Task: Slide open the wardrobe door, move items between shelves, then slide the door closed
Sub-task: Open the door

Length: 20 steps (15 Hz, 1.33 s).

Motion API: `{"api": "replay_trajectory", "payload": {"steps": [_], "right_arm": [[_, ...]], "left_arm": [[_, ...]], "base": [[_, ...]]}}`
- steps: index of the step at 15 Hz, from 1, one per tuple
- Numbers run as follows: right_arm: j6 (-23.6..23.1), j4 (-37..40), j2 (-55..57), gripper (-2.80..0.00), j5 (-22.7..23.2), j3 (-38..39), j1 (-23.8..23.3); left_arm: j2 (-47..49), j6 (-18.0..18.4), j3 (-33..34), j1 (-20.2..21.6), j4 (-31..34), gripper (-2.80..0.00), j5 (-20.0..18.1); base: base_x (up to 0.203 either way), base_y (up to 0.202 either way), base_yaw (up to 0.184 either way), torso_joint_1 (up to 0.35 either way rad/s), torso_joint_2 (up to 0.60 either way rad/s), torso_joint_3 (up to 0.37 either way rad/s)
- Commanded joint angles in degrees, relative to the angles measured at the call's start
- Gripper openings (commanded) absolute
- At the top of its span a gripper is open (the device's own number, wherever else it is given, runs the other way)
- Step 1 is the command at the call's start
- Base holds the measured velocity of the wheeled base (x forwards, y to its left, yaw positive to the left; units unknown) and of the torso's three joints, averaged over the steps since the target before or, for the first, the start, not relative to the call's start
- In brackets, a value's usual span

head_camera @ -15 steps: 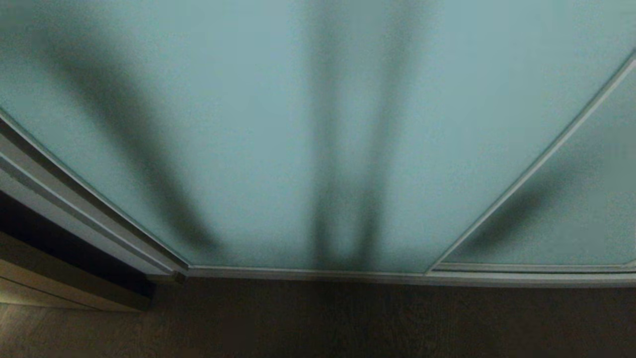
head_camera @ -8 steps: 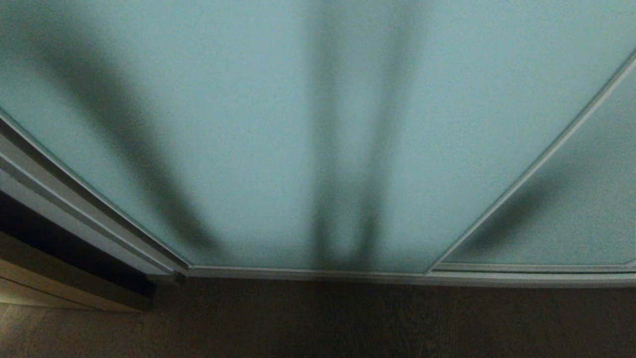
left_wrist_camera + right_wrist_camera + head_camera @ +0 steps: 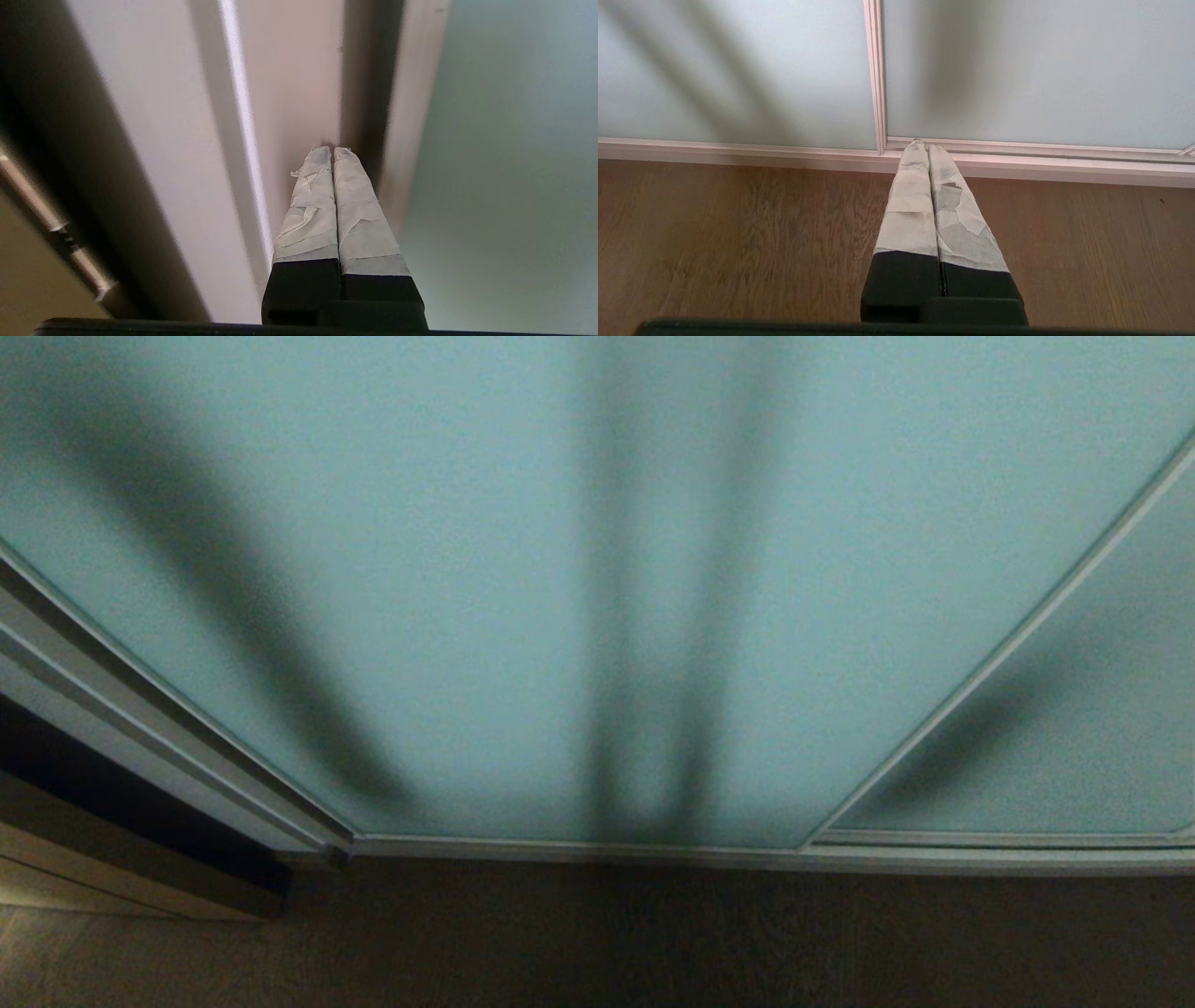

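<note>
The sliding wardrobe door [image 3: 523, 569], frosted pale blue-green glass in a thin silver frame, fills the head view and stands closed against the left jamb [image 3: 140, 709]. Neither arm shows in that view. In the left wrist view my left gripper [image 3: 332, 150] is shut with nothing in it. Its taped tips are close to the white jamb [image 3: 294, 84], beside the dark slit [image 3: 366, 70] and the door's silver edge [image 3: 413, 93]. My right gripper [image 3: 922, 145] is shut and empty, hanging low over the floor and pointing at the door's bottom rail. The items and shelves are hidden behind the glass.
A duller twin panel [image 3: 1074, 737] sits behind the door on the right. The silver floor track [image 3: 1064, 168] runs along the wooden floor [image 3: 653, 943]. Left of the jamb lies a dark gap with a tan board [image 3: 121, 868]. A metal rod [image 3: 70, 252] is near the left arm.
The slanting dark shadow on the door's left part has not moved. The door and the rest of the head view look the same.
</note>
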Motion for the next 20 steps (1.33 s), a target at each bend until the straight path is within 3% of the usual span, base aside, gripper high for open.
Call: {"api": "replay_trajectory", "payload": {"steps": [1, 16, 18, 20], "right_arm": [[0.02, -0.02, 0.01, -2.80, -0.07, 0.01, 0.01], [0.02, -0.02, 0.08, -2.80, -0.01, 0.01, 0.01], [0.02, -0.02, -0.01, -2.80, -0.01, 0.01, 0.01], [0.02, -0.02, 0.08, -2.80, -0.01, 0.01, 0.01]], "left_arm": [[0.13, -0.61, -0.19, 0.01, -0.14, -2.80, -1.10], [0.04, -2.21, -0.02, -0.04, 0.39, -2.80, -15.23], [-0.31, -2.62, 0.24, -0.37, 0.39, -2.80, -15.78], [-1.78, -2.55, 2.21, -1.08, 0.34, -2.80, -19.78]], "base": [[0.000, 0.000, 0.000, 0.000, 0.00, 0.000], [0.000, 0.000, 0.000, 0.000, 0.00, 0.000], [0.000, 0.000, 0.000, 0.000, 0.00, 0.000], [0.000, 0.000, 0.000, 0.000, 0.00, 0.000]]}}
